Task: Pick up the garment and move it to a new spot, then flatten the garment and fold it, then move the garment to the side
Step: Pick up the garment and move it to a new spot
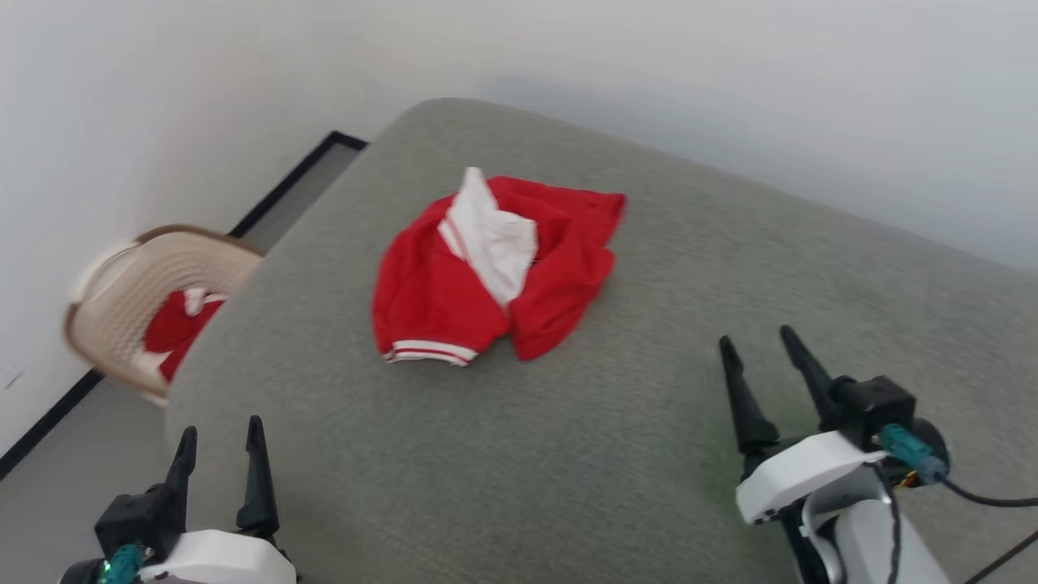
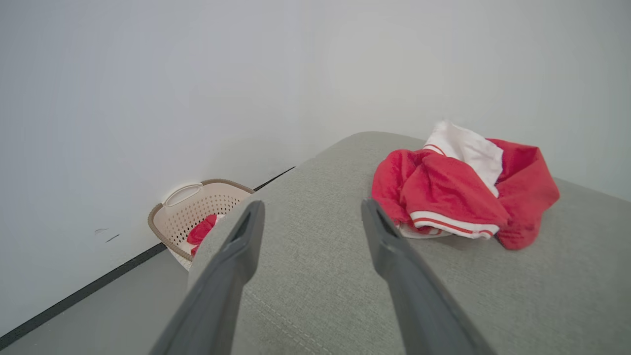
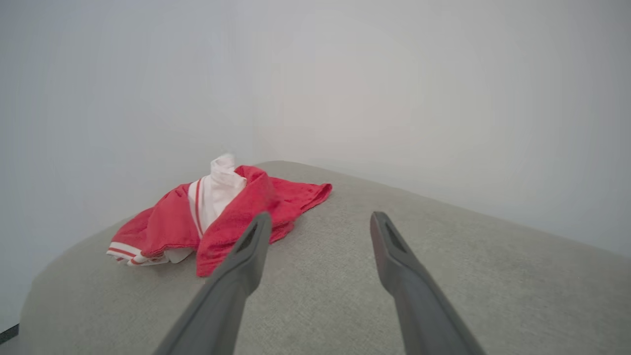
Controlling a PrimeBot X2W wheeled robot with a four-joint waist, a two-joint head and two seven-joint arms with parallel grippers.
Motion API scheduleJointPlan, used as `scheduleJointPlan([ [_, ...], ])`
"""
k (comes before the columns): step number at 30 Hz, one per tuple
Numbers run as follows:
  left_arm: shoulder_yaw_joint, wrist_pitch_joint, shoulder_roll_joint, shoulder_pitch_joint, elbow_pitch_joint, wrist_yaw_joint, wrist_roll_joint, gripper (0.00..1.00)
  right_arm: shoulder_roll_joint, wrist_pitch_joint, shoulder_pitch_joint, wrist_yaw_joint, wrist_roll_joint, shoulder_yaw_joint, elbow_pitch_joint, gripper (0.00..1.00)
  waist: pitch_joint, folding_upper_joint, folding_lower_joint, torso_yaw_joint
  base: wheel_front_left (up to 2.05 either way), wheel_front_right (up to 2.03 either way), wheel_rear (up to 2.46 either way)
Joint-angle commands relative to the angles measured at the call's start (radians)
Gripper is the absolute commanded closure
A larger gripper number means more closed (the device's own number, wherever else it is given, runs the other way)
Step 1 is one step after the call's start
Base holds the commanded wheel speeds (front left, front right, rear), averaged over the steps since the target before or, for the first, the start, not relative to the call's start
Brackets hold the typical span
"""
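White wall stands behind a big grey cloth cushion. On its middle lies the crumpled red T-shirt with white sleeves, well apart from both arms. Left jaws and right jaws point forward, spread wide. A tan plastic basket with holes on the floor holds red cloth.

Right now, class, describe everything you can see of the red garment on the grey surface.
The garment is soft bright-red cloth, crumpled in a loose heap. A white sleeve lies folded across its top, and white-red-white striped trim shows at its near edge. It rests on the grey fabric surface; nothing else touches it.
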Motion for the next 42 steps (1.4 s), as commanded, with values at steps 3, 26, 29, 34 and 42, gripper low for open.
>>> scheduleJointPlan([
  [3, 0.014, -0.005, -0.003, 0.012, -0.014, 0.009, -0.017, 0.0, 0.001, -0.005, -0.013, 0.0, 0.018, 0.039, 0.012, 0.0, 0.006, 0.0, -0.0001, 0.04, 0.0, 0.0, 0.0],
  [26, -0.1, -0.004, 0.031, -0.216, 0.043, -0.025, -0.014, 0.0, -0.024, -0.005, -0.088, 0.0, 0.062, 0.162, 0.011, 0.0, 0.112, 0.0, -0.0001, -0.07, 0.0, 0.0, 0.0],
  [29, -0.142, -0.002, 0.074, -0.352, 0.119, -0.026, -0.047, 0.0, -0.026, -0.005, -0.116, 0.0, 0.054, 0.174, 0.004, 0.0, 0.168, 0.0, -0.0001, -0.124, 0.0, 0.0, 0.0],
  [34, -0.231, 0.101, 0.189, -0.588, 0.295, -0.026, -0.183, 0.0, -0.021, -0.005, -0.165, 0.0, 0.048, 0.189, -0.007, 0.0, 0.249, 0.0, -0.0001, -0.219, 0.0, 0.0, 0.0],
  [42, -0.429, 0.51, 0.406, -0.77, 0.461, -0.025, -0.531, 0.0, -0.006, -0.005, -0.206, 0.0, 0.047, 0.222, -0.027, 0.0, 0.331, 0.0, -0.0001, -0.347, 0.0, 0.0, 0.0],
])
